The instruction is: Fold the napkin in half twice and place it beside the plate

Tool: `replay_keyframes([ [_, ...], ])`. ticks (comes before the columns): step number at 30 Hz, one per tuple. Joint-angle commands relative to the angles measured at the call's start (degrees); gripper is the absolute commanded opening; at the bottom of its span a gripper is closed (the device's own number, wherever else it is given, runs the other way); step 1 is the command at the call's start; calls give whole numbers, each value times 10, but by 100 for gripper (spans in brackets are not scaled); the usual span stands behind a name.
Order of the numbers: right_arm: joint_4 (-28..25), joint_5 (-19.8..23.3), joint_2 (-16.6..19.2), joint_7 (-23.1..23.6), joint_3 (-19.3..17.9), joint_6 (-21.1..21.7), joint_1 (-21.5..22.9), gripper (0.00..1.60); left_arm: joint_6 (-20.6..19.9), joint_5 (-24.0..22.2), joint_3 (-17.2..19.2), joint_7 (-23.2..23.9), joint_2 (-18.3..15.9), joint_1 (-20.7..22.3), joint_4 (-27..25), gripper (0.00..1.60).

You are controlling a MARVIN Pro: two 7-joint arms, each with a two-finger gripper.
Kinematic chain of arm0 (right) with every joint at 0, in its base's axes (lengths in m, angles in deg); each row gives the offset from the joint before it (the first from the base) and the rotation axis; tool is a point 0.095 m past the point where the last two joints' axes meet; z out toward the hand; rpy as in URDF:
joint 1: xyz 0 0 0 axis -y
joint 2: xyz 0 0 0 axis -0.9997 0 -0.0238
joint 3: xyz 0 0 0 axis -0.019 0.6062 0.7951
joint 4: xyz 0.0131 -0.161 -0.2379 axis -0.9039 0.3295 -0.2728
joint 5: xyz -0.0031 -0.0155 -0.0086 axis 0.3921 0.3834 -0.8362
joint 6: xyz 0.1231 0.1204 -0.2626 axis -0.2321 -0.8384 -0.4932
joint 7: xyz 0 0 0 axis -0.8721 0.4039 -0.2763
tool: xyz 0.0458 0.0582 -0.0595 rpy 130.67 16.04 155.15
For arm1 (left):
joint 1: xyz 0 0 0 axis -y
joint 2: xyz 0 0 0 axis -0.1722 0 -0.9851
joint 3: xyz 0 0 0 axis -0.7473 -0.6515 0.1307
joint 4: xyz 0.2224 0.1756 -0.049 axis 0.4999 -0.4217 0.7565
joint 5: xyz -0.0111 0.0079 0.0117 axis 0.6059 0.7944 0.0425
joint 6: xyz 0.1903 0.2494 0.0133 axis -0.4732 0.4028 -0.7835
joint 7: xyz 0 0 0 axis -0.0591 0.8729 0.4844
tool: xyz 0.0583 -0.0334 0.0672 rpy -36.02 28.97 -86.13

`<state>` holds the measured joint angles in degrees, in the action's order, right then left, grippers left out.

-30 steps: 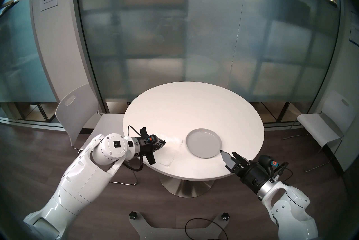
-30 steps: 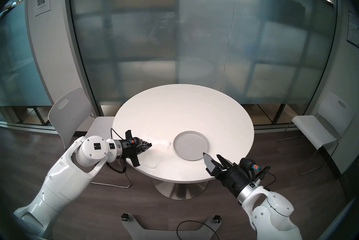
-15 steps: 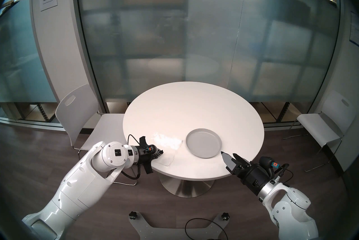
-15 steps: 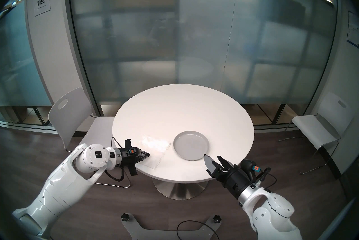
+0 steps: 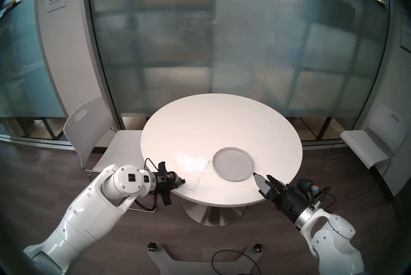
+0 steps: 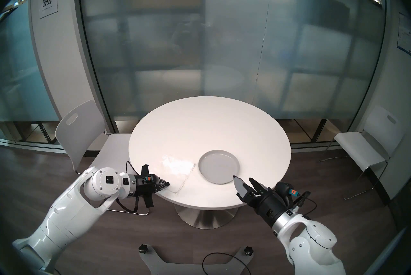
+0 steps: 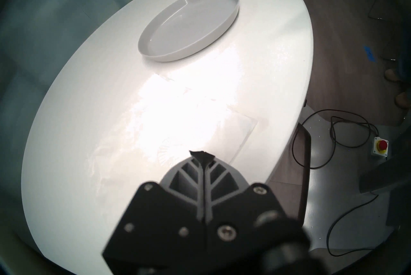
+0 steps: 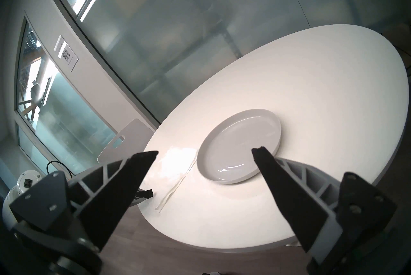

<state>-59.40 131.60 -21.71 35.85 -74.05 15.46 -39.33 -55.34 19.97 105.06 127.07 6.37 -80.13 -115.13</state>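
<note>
The thin white napkin [image 5: 191,167] lies crinkled on the round white table [image 5: 211,123], left of the light-grey plate [image 5: 233,163], and is hard to tell from the tabletop. My left gripper [image 5: 184,180] is shut at the napkin's near-left part by the table edge. In the left wrist view, creases in the napkin [image 7: 200,116] fan out from the closed tips of the left gripper [image 7: 201,153]. My right gripper [image 5: 261,176] hangs open just off the plate's near-right rim, holding nothing. In the right wrist view, the plate [image 8: 239,145] sits between its spread fingers.
A white chair [image 5: 89,125] stands at the table's left, another chair [image 5: 367,141] at the right. Frosted glass walls rise behind. A black cable [image 5: 235,263] and a grey base plate [image 5: 200,265] lie on the floor in front.
My left gripper, shut, has drawn back toward the near-left table edge, uncovering a crinkled patch of napkin behind it. The right arm and the plate have stayed still.
</note>
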Motion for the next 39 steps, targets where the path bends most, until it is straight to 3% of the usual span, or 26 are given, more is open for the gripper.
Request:
replay_keyframes([
  [1, -9, 2, -1, 1, 0, -1, 6, 160, -2, -1, 0, 1, 1, 1, -11, 11],
  [39, -16, 2, -4, 9, -13, -5, -11, 160, -21, 2, -38, -16, 38, 12, -21, 13],
])
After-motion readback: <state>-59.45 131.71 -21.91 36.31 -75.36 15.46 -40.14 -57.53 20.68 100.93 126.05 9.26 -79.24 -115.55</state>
